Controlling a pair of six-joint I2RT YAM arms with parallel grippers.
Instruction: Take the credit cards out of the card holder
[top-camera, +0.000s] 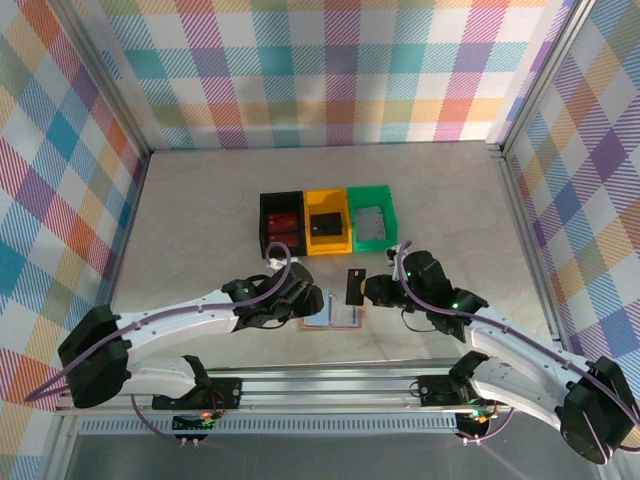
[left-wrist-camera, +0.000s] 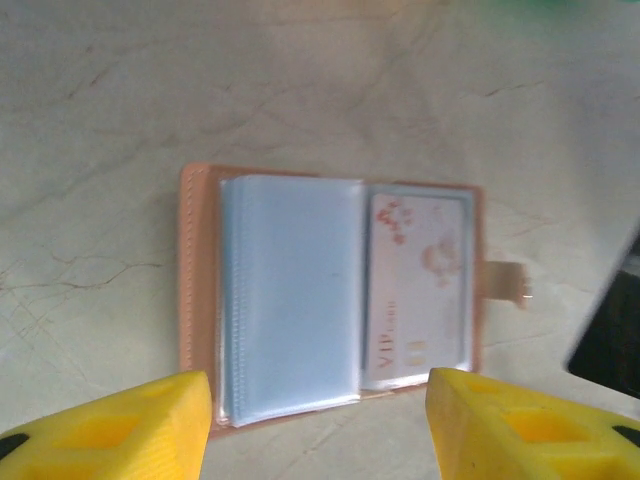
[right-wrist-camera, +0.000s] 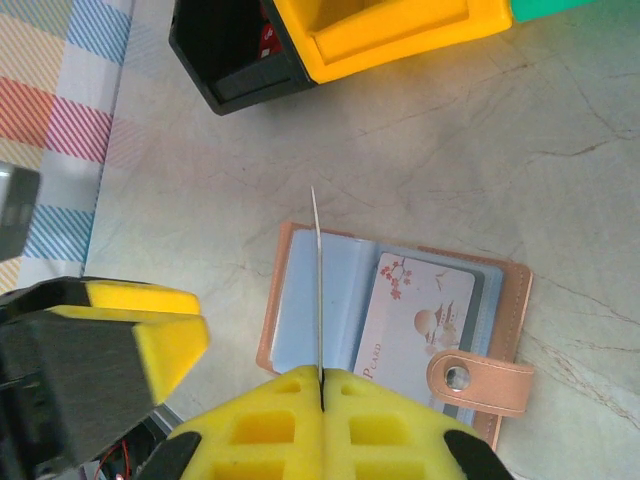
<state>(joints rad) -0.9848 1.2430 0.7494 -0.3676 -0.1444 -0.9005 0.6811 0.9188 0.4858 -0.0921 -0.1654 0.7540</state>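
Card holder (top-camera: 330, 310), a small tan-brown leather wallet, lies open and flat on the pale stone-look table (top-camera: 200, 220). Behind the card holder stand a black plastic bin (top-camera: 265, 228), a yellow plastic bin (top-camera: 310, 228) and a green plastic bin (top-camera: 372, 192), side by side. The left gripper (left-wrist-camera: 320, 430) hangs over the card holder with its yellow jaws wide apart, holding nothing. The right gripper (right-wrist-camera: 322, 385) pinches a thin dark card (top-camera: 353, 287) on its edge, just over the card holder. A white card with pink flowers (left-wrist-camera: 415, 290) sits in the card holder's right pocket.

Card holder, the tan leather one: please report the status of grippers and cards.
Left gripper open over tan leather card holder, lying open. Right gripper shut on thin dark card. White flowered card in pocket. Nothing in the way.
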